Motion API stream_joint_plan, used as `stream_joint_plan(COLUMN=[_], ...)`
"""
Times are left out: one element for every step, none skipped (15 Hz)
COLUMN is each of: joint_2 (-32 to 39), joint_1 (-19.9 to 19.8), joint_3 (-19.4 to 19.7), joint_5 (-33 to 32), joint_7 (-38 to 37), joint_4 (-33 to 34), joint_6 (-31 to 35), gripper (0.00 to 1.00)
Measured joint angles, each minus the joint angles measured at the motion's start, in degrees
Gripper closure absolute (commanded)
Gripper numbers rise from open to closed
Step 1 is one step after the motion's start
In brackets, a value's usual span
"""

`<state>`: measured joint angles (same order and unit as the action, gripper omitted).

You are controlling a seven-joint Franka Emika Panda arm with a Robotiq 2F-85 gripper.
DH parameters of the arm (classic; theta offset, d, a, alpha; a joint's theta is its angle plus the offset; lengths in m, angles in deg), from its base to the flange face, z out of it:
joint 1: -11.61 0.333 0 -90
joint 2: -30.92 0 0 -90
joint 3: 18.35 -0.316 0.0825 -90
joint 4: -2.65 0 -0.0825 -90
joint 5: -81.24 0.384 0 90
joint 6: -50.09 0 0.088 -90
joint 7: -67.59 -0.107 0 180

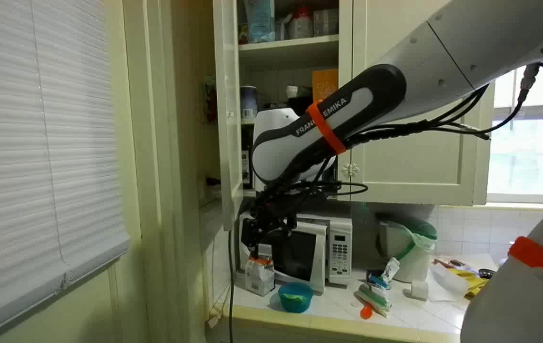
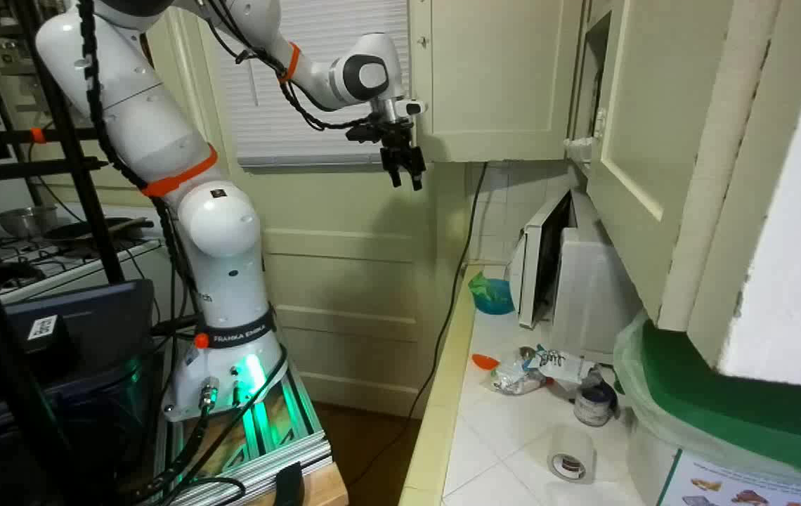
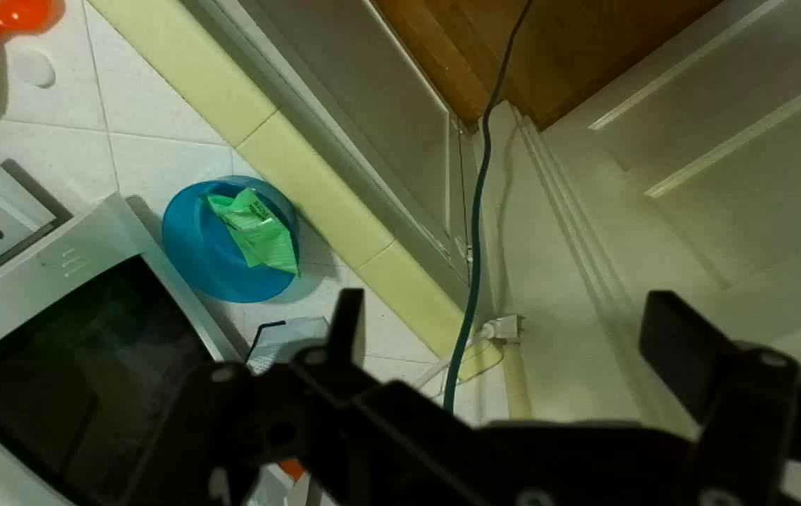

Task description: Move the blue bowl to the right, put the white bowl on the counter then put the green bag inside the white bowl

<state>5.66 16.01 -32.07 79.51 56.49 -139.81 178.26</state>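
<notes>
Wrist view, blue bowl (image 3: 200, 246): upright on the counter (image 3: 168, 158), left of mid-frame, just beside the swung-out microwave door (image 3: 84, 365) and near the yellow edge trim (image 3: 316, 190); a tight strip, so the asked-for shift is probably meant to make room for a second bowl.
Green bag (image 3: 256, 228): inside the blue bowl, lying aslant with one corner at the rim; the bowl likely serves as its holder until the white bowl is down.
White bowl: not surely found; a pale bowl-like thing (image 1: 298, 91) in the cupboard (image 1: 276, 76), upper middle of an exterior view, could be it, but is too small and part-hidden to tell.
Gripper (image 3: 506, 308): fingers (image 3: 685, 351) spread wide at the bottom of the wrist view, nothing clasped, a gap presumably meant for a rim; in an exterior view it hangs high, upper centre, which would suit a reach into the cupboard or a descent to the blue bowl.
Cupboard door (image 1: 228, 114): swung open, upper middle of an exterior view, likely so that what is inside can be reached.
Carton (image 1: 258, 281): left of the blue bowl, lower middle of an exterior view; the fingertips overlap its orange top there by line of sight, I judge, not grip.
Cord (image 3: 478, 232): runs down the wrist view between the fingers, yet well below, so not held.
Orange strap (image 2: 179, 172): upper left of an exterior view, around the arm (image 2: 130, 98), presumably to hold the cable (image 2: 93, 84) close.
</notes>
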Motion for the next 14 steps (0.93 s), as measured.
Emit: stream_joint_plan(joint_2=[0.0,0.0,0.0,0.0,0.0,0.0,0.1,0.4,0.8,1.5,2.3,3.1,4.0,5.0], joint_1=[0.0,0.0,0.0,0.0,0.0,0.0,0.0,-0.1,-0.4,-0.8,-1.4,-2.1,-2.9,-3.8], joint_3=[0.0,0.0,0.0,0.0,0.0,0.1,0.3,0.8,1.3,1.7,2.1,2.4,2.7,2.8], joint_5=[0.0,0.0,0.0,0.0,0.0,0.0,0.0,0.0,0.0,0.0,0.0,-0.3,-0.6,-1.7], joint_7=[0.0,0.0,0.0,0.0,0.0,0.0,-0.2,-0.5,-1.1,-1.8,-2.7,-3.8,-4.8,-6.2], joint_4=[0.0,0.0,0.0,0.0,0.0,0.0,0.0,-0.1,-0.2,-0.6,-1.1,-1.9,-2.7,-3.6], joint_6=[0.0,0.0,0.0,0.0,0.0,0.0,0.0,0.0,0.4,1.7,3.7,6.2,9.0,12.3], gripper=[0.0,0.0,0.0,0.0,0.0,0.0,0.0,0.0,0.0,0.0,0.0,0.0,0.0,0.0])
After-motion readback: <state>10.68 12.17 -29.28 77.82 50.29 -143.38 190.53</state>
